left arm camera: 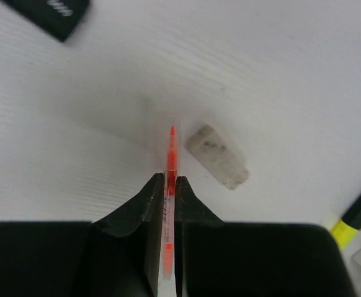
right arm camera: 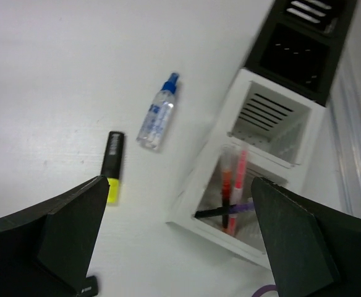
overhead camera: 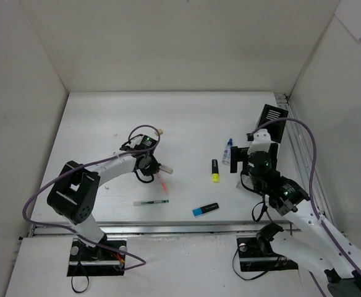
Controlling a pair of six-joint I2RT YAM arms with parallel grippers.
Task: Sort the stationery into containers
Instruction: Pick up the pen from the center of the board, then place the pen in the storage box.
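**Orange-red pen pinched in left tool**

A thin clear-barrelled pen with orange-red core (left arm camera: 170,154) is pinched by the left tool (left arm camera: 170,179), its tip projecting ahead over the white tabletop (left arm camera: 279,74). A smudged white block eraser (left arm camera: 217,156) lies just right of the tip. The right tool (right arm camera: 179,180) is spread wide above a slotted black-and-white plastic organizer (right arm camera: 199,185).
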